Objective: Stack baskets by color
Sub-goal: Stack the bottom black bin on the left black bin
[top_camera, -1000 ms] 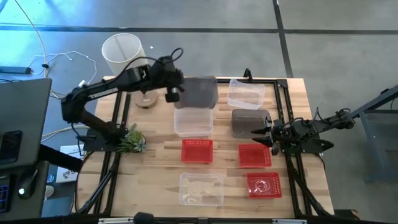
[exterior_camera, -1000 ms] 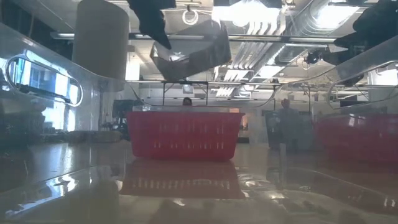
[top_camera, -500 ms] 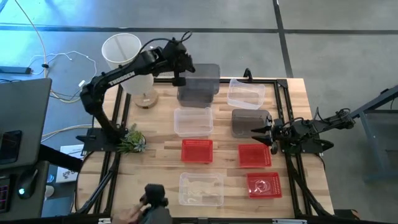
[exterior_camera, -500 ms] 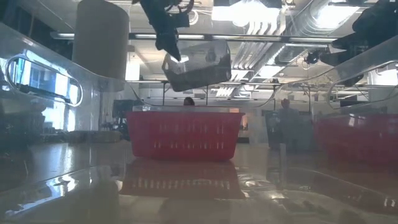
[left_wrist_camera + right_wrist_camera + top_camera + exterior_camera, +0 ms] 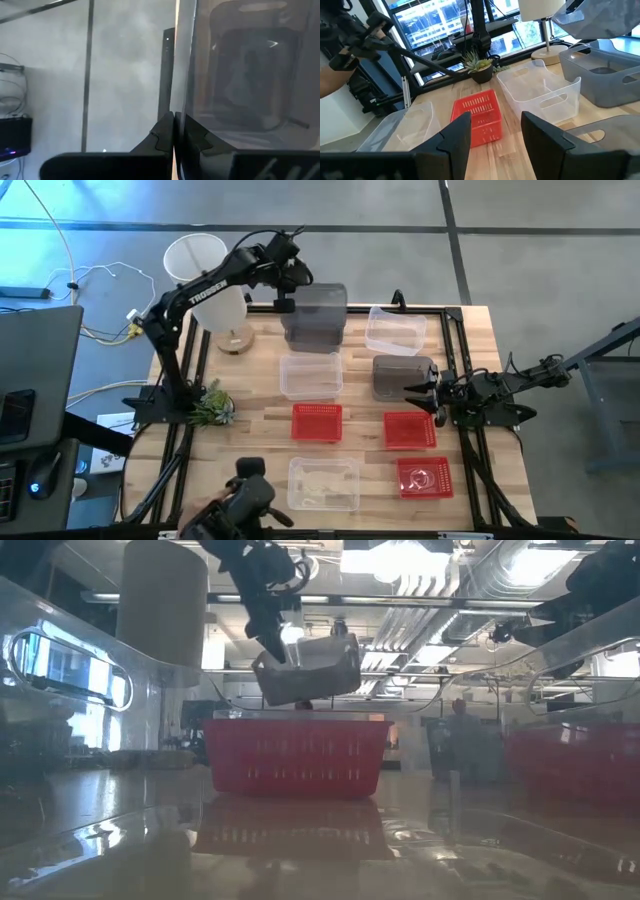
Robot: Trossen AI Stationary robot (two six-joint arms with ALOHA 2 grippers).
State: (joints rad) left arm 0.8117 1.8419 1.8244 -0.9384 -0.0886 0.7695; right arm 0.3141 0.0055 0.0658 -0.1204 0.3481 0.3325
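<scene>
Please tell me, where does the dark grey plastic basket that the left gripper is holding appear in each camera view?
High view: dark grey plastic basket at the table's far edge, left gripper on its rim.
Low view: hanging tilted at upper centre.
Left wrist view: fills the right side.
Right wrist view: top right corner.
Shared landmark: tall white cylindrical lamp.

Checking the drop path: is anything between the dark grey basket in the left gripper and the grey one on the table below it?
Nothing visible. The left gripper is shut on the wall of the held grey basket, which hangs tilted above the grey basket on the table, with only air between them.
</scene>
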